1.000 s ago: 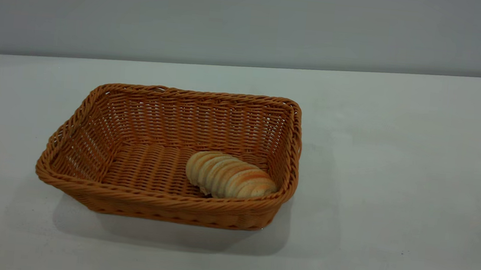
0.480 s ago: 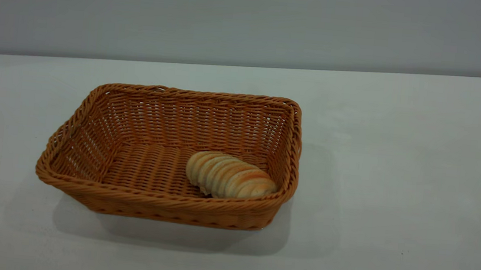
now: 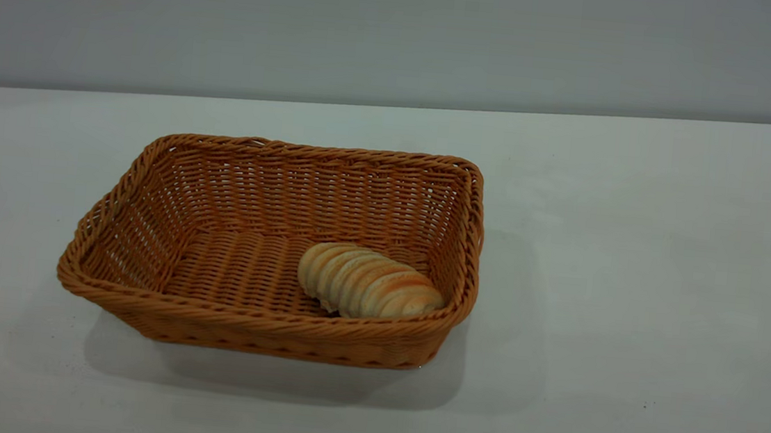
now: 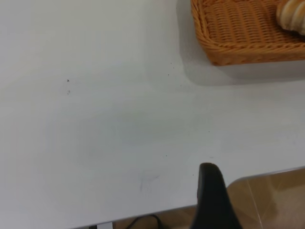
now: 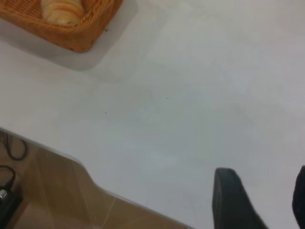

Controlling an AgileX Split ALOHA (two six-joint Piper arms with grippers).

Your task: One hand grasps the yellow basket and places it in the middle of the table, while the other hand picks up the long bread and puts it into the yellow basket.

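- Pale ridged oblong bread roll (image 3: 369,281) lies inside the orange-tan woven wicker basket (image 3: 264,324), mid white table (image 3: 632,266).
- Right gripper (image 5: 259,200) hangs parted, empty, over the table's edge.
- Left gripper (image 4: 212,198): one finger shows; cannot tell.

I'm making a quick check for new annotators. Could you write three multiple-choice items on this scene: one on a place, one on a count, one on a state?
1. Where does the ribbed, pale cream long bread lie?
A. inside the orange-tan woven yellow basket, at its right end
B. on the white table
C. on the basket's rim

2. How many breads show?
A. one
B. two
C. three

3. How does the basket stand?
A. tipped on its side
B. upright on the table, no gripper touching it
C. lifted

Answers:
1 A, the bread rests on the basket floor near the right wall.
2 A, only one shows.
3 B, its base is flat, and the exterior view shows no gripper.
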